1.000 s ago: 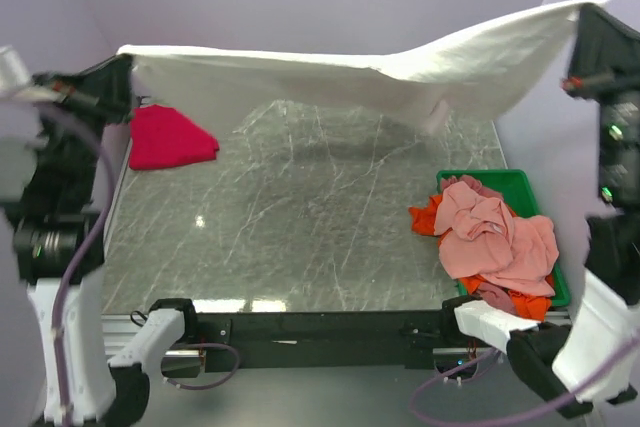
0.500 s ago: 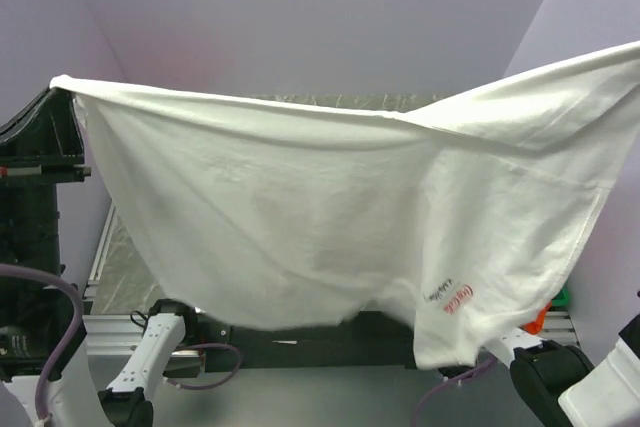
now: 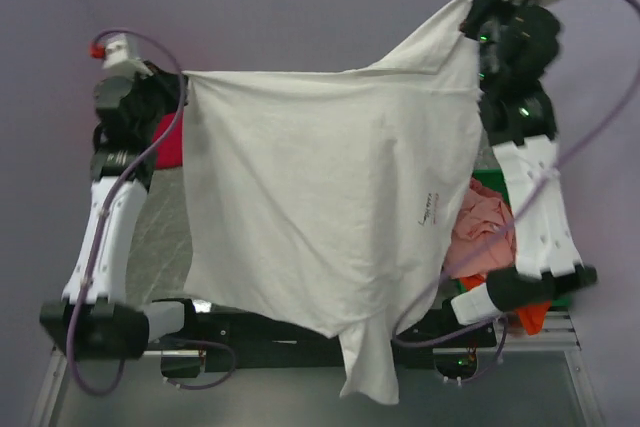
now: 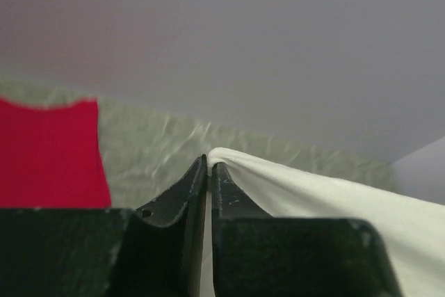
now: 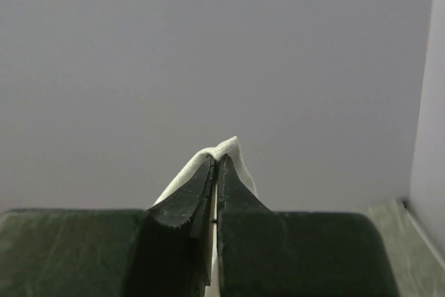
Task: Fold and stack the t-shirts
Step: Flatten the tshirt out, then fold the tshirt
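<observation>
While our left claw [image 4: 209, 172] and right claw [image 5: 215, 165] clamp shut on its top corners, we hold the white shirt [image 3: 320, 197] spread mid-frame.

A green bin [image 3: 488, 180] sits at the right of the dark marbled table [image 3: 160, 242], lilac walls [image 3: 300, 7] behind

The white-and-black left arm [image 3: 112, 217] and right arm [image 3: 530, 197] both stand raised. The black two-finger right gripper [image 3: 478, 9] is higher than the left gripper [image 3: 180, 87]. Each has its jaws pressed together, pinching an edge of the large white cloth t-shirt [image 3: 320, 187].
</observation>
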`<state>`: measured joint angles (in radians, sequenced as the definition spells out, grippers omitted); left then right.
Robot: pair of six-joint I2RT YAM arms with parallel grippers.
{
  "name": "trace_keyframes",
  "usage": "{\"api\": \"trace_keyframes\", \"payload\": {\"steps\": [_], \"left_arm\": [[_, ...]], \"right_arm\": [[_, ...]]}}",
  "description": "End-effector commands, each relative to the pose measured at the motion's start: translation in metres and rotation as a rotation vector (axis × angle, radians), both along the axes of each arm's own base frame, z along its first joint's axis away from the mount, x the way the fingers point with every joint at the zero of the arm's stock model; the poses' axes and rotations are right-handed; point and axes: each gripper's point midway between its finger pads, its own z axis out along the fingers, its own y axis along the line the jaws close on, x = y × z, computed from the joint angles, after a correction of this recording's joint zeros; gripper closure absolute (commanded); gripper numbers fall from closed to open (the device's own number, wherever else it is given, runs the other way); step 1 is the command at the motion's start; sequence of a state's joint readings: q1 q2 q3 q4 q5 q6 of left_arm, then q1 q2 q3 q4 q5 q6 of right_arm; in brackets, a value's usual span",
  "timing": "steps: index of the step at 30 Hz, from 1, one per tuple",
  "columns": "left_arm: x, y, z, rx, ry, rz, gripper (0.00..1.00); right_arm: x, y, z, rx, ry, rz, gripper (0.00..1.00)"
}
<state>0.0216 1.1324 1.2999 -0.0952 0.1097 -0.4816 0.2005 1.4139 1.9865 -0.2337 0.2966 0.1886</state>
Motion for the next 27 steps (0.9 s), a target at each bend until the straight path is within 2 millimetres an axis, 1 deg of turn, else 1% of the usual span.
{"api": "trace_keyframes", "payload": {"steps": [1,2,3,4,5,6,7,8,9,10,11,12,13,14,15,16,17,18,19,20,21,22,23,24,25,27], "left_arm": [[0.069,0.001,-0.118,0.068,0.293,-0.024,0.88],[0.083,0.005,-0.143,0.077,0.360,-0.012,0.76],[0.098,0.008,-0.147,0.086,0.389,0.003,0.59],[0.114,0.013,-0.201,0.079,0.542,0.025,0.51],[0.120,0.014,-0.216,0.066,0.603,0.036,0.44],[0.132,0.012,-0.206,0.046,0.604,0.037,0.42],[0.137,0.007,-0.223,0.031,0.646,0.012,0.40],[0.139,-0.001,-0.220,0.016,0.635,-0.021,0.35],[0.136,-0.007,-0.215,0.007,0.620,-0.032,0.26],[0.137,-0.007,-0.208,0.006,0.591,-0.030,0.20],[0.133,-0.021,-0.208,0.014,0.591,-0.053,0.18],[0.125,-0.030,-0.208,0.010,0.599,-0.068,0.16],[0.121,-0.033,-0.211,0.004,0.611,-0.072,0.16],[0.113,-0.037,-0.215,-0.009,0.632,-0.087,0.16],[0.103,-0.043,-0.230,-0.024,0.673,-0.097,0.16],[0.095,-0.045,-0.229,-0.032,0.676,-0.104,0.16],[0.088,-0.048,-0.234,-0.040,0.690,-0.110,0.16],[0.075,-0.052,-0.252,-0.054,0.735,-0.121,0.16],[0.068,-0.053,-0.252,-0.063,0.732,-0.125,0.16],[0.062,-0.055,-0.258,-0.071,0.746,-0.133,0.16],[0.052,-0.057,-0.273,-0.085,0.778,-0.139,0.16],[0.046,-0.059,-0.278,-0.092,0.792,-0.154,0.16],[0.042,-0.060,-0.284,-0.098,0.809,-0.161,0.16],[0.035,-0.061,-0.295,-0.106,0.843,-0.161,0.16],[0.032,-0.063,-0.300,-0.112,0.856,-0.171,0.16],[0.025,-0.065,-0.312,-0.122,0.885,-0.181,0.16]], "right_arm": [[0.091,-0.018,-0.110,-0.001,0.273,-0.144,1.00],[0.126,-0.015,-0.147,-0.002,0.354,-0.142,1.00],[0.139,-0.007,-0.179,0.001,0.454,-0.106,0.89],[0.153,-0.006,-0.200,0.001,0.518,-0.086,0.49],[0.181,0.001,-0.218,0.014,0.559,-0.064,0.34],[0.180,0.006,-0.248,0.002,0.676,-0.041,0.22],[0.191,0.012,-0.256,0.006,0.694,-0.022,0.16],[0.190,0.014,-0.266,0.014,0.730,-0.011,0.15],[0.187,0.019,-0.274,0.017,0.754,0.017,0.15],[0.185,0.023,-0.276,0.016,0.751,0.035,0.14],[0.167,0.025,-0.289,0.015,0.786,0.053,0.14],[0.168,0.028,-0.281,0.030,0.726,0.076,0.13],[0.159,0.033,-0.283,0.042,0.722,0.112,0.13],[0.140,0.035,-0.295,0.058,0.747,0.126,0.13],[0.134,0.037,-0.297,0.071,0.745,0.140,0.13],[0.128,0.041,-0.304,0.082,0.764,0.162,0.12],[0.116,0.048,-0.318,0.113,0.808,0.194,0.12],[0.109,0.052,-0.329,0.126,0.844,0.209,0.12],[0.100,0.053,-0.348,0.136,0.894,0.211,0.12],[0.093,0.060,-0.358,0.161,0.923,0.242,0.12],[0.086,0.066,-0.368,0.165,0.948,0.255,0.12],[0.076,0.069,-0.385,0.174,0.991,0.263,0.12],[0.069,0.075,-0.393,0.191,1.013,0.275,0.13],[0.064,0.081,-0.399,0.201,1.028,0.297,0.13],[0.054,0.083,-0.413,0.212,1.064,0.304,0.13],[0.046,0.089,-0.425,0.244,1.091,0.324,0.13]]}}
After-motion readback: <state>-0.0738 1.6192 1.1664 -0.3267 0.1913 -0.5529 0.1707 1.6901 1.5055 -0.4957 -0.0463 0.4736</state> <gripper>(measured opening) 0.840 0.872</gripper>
